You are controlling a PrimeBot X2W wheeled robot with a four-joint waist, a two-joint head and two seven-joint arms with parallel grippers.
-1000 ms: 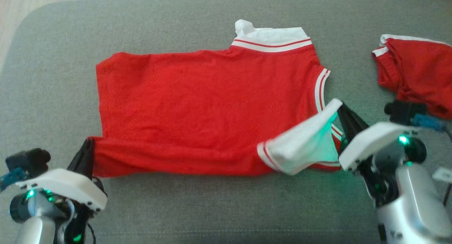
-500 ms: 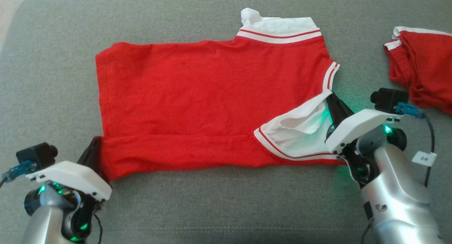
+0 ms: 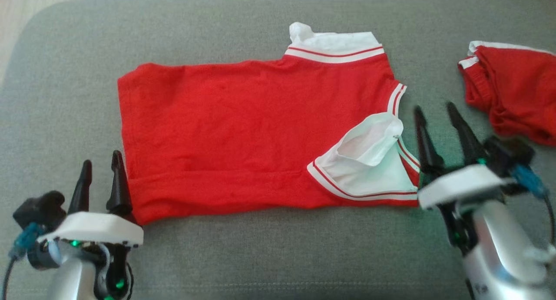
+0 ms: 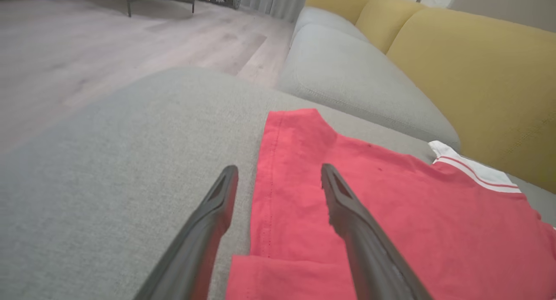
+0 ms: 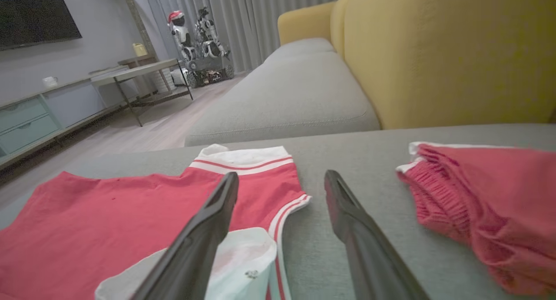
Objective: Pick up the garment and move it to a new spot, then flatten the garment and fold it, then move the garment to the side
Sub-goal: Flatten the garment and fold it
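Now the left claw (image 3: 101,161), at seven o'clock of the garment (image 3: 243,130), and the right claw (image 3: 434,110), at four o'clock, stand spread and empty. Probably they flank it for another fold.

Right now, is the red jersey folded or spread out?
Partly folded: the red jersey lies flat with its near strip doubled over, white inside showing.

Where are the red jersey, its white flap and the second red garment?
red jersey (image 3: 239,130), head view, middle of body
white flap (image 3: 367,161), head view, centre of lining
second red garment (image 3: 514,93), head view, bunched middle
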